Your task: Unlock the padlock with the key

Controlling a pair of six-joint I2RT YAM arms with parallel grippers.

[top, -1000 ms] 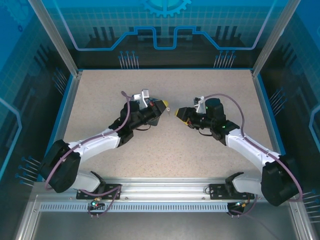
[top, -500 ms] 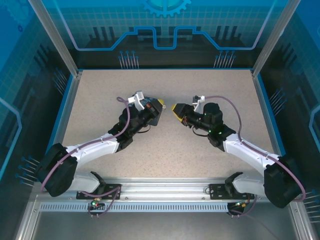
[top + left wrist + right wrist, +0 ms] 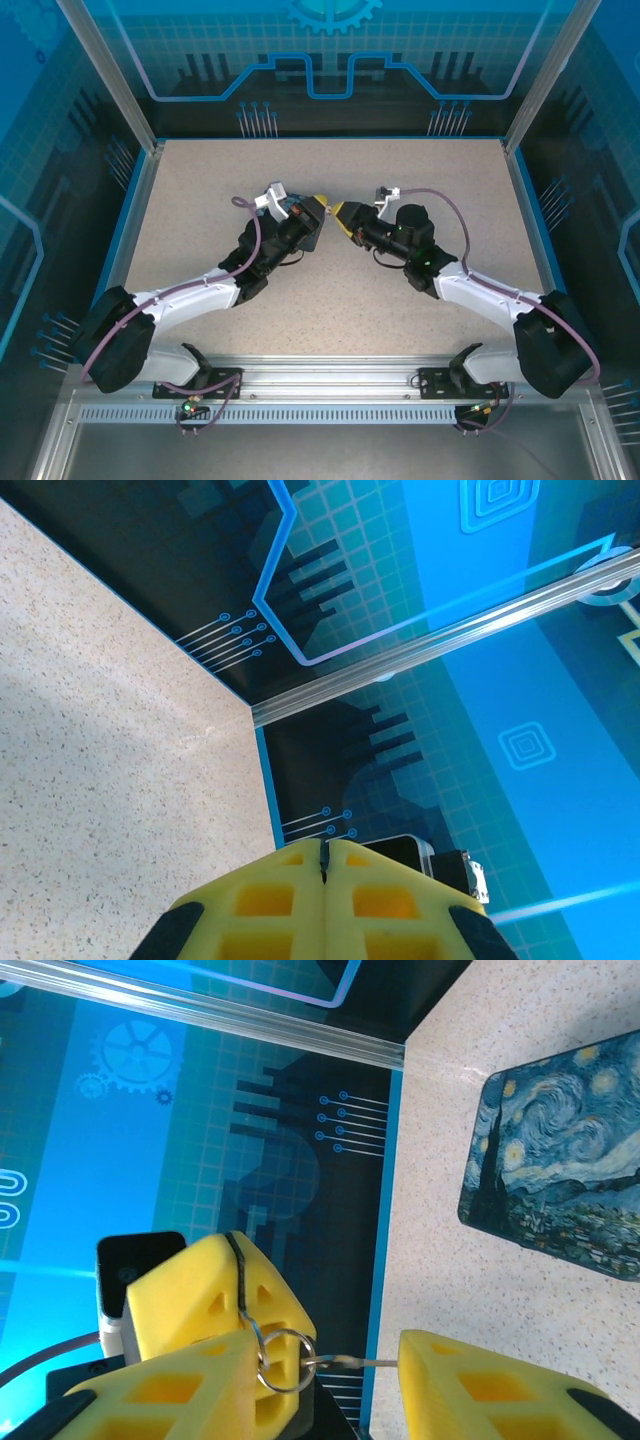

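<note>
Yellow left claw is clamped on a small wire ring, right claw spread wide.
Thin metal key could be knocked askew if pinched off-centre.

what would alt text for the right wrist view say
A small metal ring sits at the tip of the left gripper, yellow jaws shut, between the open yellow jaws of the right gripper. A starry-night tin lies on the speckled table beyond.
</note>
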